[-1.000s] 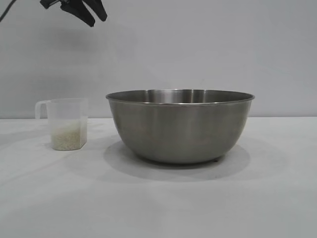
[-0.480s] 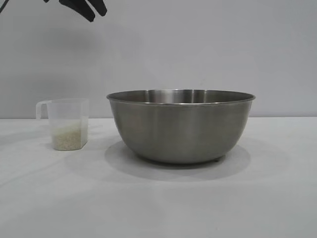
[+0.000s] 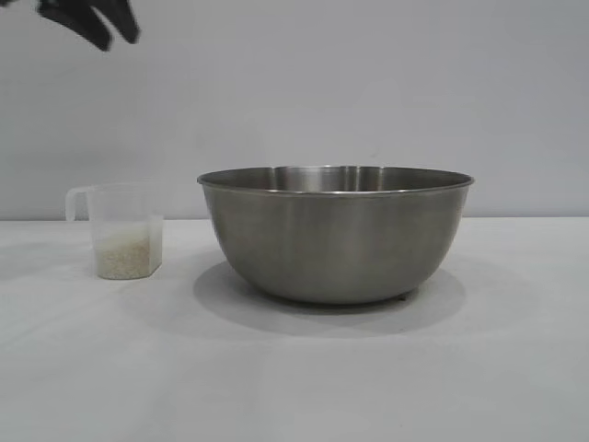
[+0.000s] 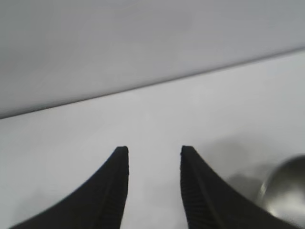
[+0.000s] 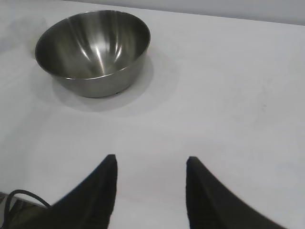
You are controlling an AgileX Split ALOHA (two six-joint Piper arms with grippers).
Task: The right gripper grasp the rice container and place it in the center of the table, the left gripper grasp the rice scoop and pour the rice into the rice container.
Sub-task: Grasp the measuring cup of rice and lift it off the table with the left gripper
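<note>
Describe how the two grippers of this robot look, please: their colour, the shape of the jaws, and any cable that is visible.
The left gripper and the right gripper are both matte black. Each has two pointed, claw-like jaws that curve to a narrow tip, and the left gripper's inner faces show fine ribbing. A thin black cable loops beside the right gripper. No markings are visible.

A plain pale grey wall (image 3: 368,83) stands before me, meeting the far edge of the white matte surface (image 3: 294,387) under soft, even light.

Rice container (image 3: 336,235) mid-table (image 3: 294,378), rice scoop (image 3: 124,230) beside it, left gripper (image 3: 97,20) high above
</note>
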